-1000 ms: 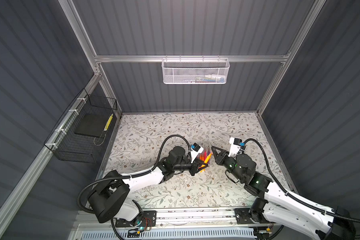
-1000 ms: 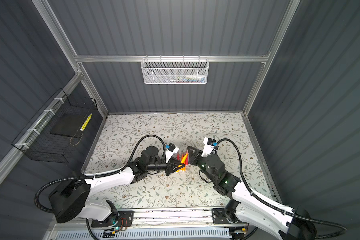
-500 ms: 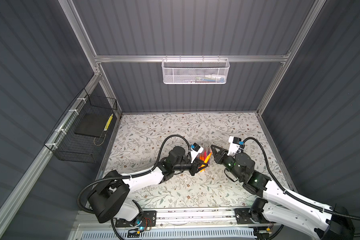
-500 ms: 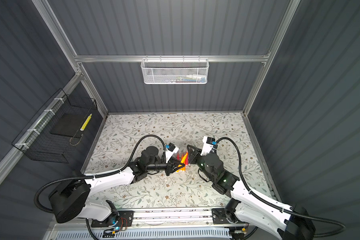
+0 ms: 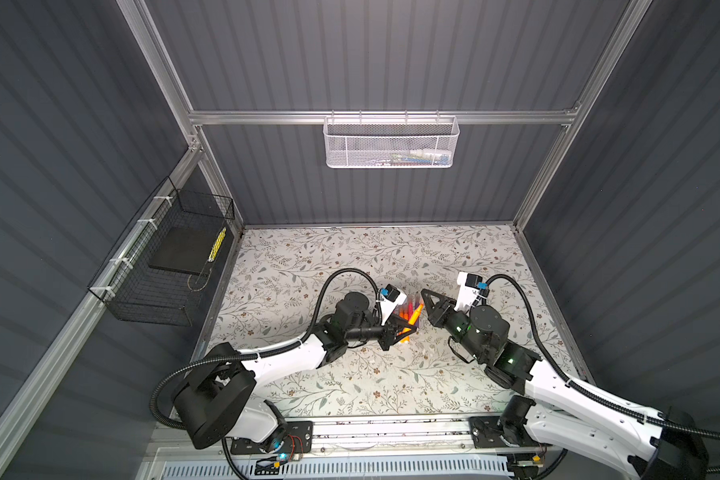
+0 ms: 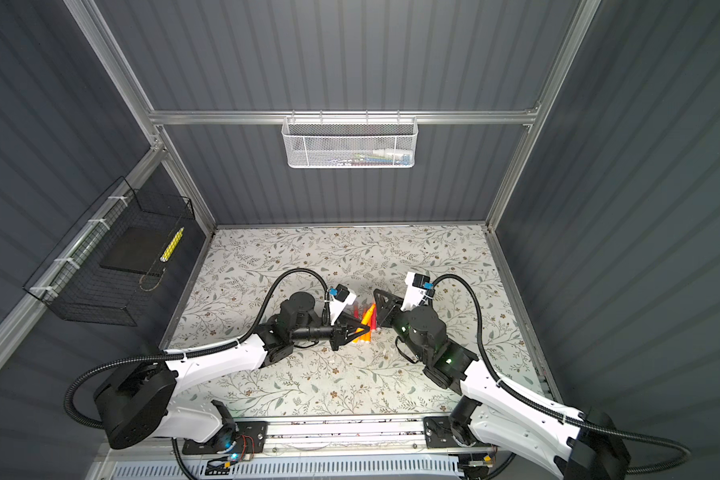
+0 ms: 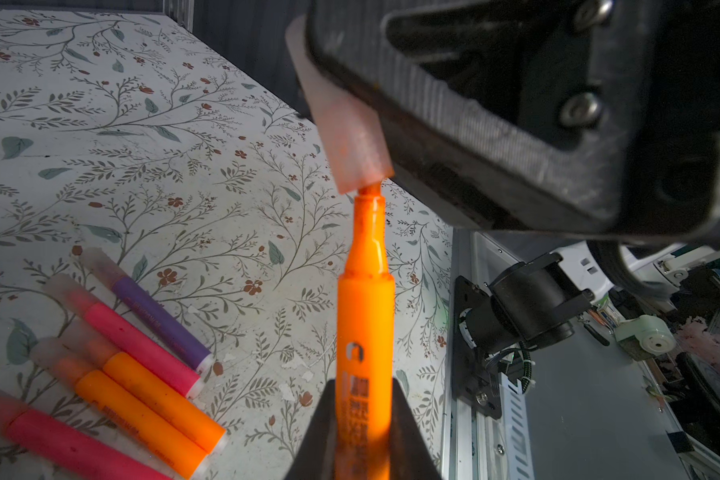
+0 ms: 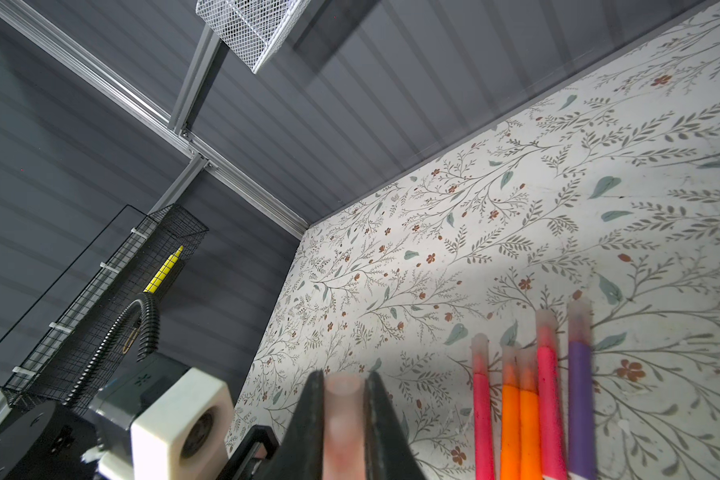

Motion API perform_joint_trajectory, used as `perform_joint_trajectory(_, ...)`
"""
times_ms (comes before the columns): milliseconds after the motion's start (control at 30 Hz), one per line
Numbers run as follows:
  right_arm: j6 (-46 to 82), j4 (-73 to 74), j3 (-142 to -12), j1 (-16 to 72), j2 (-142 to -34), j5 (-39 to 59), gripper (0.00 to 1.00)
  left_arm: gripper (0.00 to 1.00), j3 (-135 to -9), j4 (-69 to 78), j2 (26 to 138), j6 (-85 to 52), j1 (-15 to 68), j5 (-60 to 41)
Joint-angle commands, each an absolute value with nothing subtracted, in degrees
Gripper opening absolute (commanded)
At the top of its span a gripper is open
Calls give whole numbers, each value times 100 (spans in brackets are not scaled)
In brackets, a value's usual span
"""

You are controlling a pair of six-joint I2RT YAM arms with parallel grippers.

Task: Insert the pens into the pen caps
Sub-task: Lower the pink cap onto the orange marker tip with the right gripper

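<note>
The left gripper pinches an uncapped orange pen. The pen's nib meets the open mouth of a translucent pen cap, which is clamped in the right gripper. Beneath them, five capped pens lie side by side on the bench.
</note>
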State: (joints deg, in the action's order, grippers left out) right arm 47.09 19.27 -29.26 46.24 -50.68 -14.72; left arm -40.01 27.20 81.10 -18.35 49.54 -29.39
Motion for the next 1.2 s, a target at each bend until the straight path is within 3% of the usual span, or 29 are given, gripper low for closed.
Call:
perform_joint_trajectory(0, 4715, 2161, -2779, 4697, -5002, -1406, 0, 0, -3915, 2953, 7996, -2006, 4982, -2926)
perform_joint_trajectory(833, 4449, 3719, -1675, 5276, -4919, -1365, 0, 0, -3586, 3987, 7954, -2957, 4610, -3454)
perform_joint_trajectory(1167, 4490, 3849, -1575, 5422, -5124, -1533, 14, 0, -3538, 4014, 7878, -2909, 4579, -3482)
